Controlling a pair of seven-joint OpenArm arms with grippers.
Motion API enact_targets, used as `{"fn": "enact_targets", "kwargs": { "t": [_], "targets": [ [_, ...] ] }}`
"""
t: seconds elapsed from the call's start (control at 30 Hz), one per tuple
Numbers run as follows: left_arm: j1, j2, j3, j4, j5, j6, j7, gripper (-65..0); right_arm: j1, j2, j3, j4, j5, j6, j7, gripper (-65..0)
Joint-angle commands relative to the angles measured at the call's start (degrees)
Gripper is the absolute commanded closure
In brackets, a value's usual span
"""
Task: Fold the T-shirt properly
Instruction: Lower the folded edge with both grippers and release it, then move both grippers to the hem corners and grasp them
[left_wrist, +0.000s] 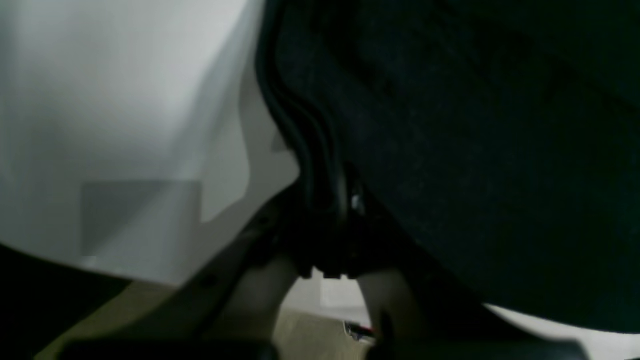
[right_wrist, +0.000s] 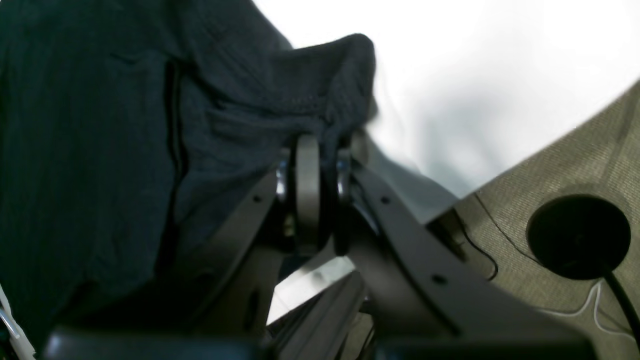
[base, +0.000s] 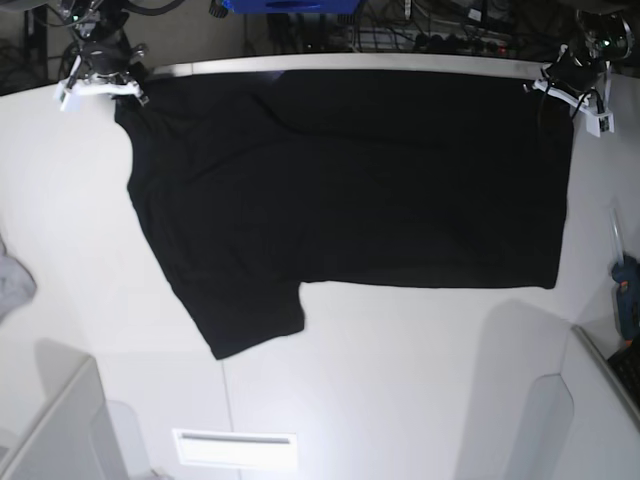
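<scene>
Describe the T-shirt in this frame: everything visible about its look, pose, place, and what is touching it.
The T-shirt is black, plain on the side showing, of soft knit-looking cloth. It is spread wide across the white table, stretched between two far corners, with one short sleeve pointing toward the near left in the base view. The right gripper is shut on a bunched corner; the left gripper pinches a folded, layered edge. No print is visible.

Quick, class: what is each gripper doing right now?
Left gripper: jaws closed on the black T-shirt edge.
Right gripper: jaws closed on a bunched T-shirt corner.
</scene>
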Motion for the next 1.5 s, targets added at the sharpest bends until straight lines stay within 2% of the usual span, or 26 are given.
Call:
{"fn": "enact_targets", "kwargs": {
  "t": [0.0,0.37,0.5,0.57,0.6,0.7,0.77,0.8,0.87,1.03,1.13,1.27,1.33,1.43,1.47],
  "targets": [
    [0.58,-0.71,-0.5,0.99,-0.25,0.05,-0.79,0.0,-0.52,0.37,0.41,1.05,0.22,0.07,1.1,0.0],
    [2.52,-0.62,-0.94,1.34,-0.34,0.05,-0.79,0.0,-0.61,0.37,0.41,1.14,0.22,0.07,1.1,0.0],
    [3.75,0.17,-0.94,5.03,-0.34,0.05,-0.79,-1.5,-0.61,0.37,0.41,1.14,0.22,0.07,1.1,0.0],
    [4.1,0.69,-0.94,7.06,-0.34,0.05,-0.79,-10.7,-0.61,0.37,0.41,1.14,0.22,0.07,1.1,0.0],
    [4.1,0.96,-0.94,7.58,-0.34,0.05,-0.79,-16.8,-0.61,0.37,0.41,1.14,0.22,0.07,1.1,-2.7],
    [4.1,1.22,-1.03,8.11,-0.25,0.14,-0.79,-33.7,-1.22,0.28,0.41,1.32,0.22,0.07,1.45,-18.9],
    [4.1,1.22,-1.03,8.29,-0.25,0.14,-0.79,-43.1,-1.49,0.28,0.49,2.02,0.22,0.07,1.54,-27.2],
    [4.1,1.22,-1.03,8.29,-0.25,0.14,-0.79,-46.2,-1.66,0.19,0.49,2.19,0.22,0.07,1.54,-29.1],
    [4.1,1.22,-2.08,8.29,-0.25,0.14,-0.7,-50.4,-2.19,0.19,0.58,2.99,0.22,0.07,2.5,-28.8],
    [3.57,1.31,-9.82,8.37,-0.25,0.14,-0.53,-50.4,-4.21,0.54,0.58,4.22,0.04,0.07,7.51,-28.5],
    [3.31,1.05,-14.39,9.34,-0.25,0.14,-0.53,-50.2,-3.68,0.9,0.76,4.39,-0.04,-0.02,7.87,-28.5],
    [2.69,1.05,-18.61,12.86,-0.25,0.14,-0.53,-49.5,0.71,2.39,4.89,4.66,-0.22,-0.11,7.6,-28.7],
    [1.72,0.69,-19.14,13.03,-0.25,0.14,-0.53,-43.6,4.05,3.97,5.94,4.57,-1.63,-0.11,7.6,-29.0],
    [-0.21,-0.62,-18.79,13.03,-0.25,0.14,-0.44,-25.2,10.03,6.96,4.19,3.25,-4.97,-0.02,6.81,-29.1],
    [-0.91,-0.62,-18.79,13.03,-0.25,0.14,-0.44,-16.3,12.67,7.84,2.6,2.28,-5.93,-0.02,5.67,-29.1]
  ]
}}
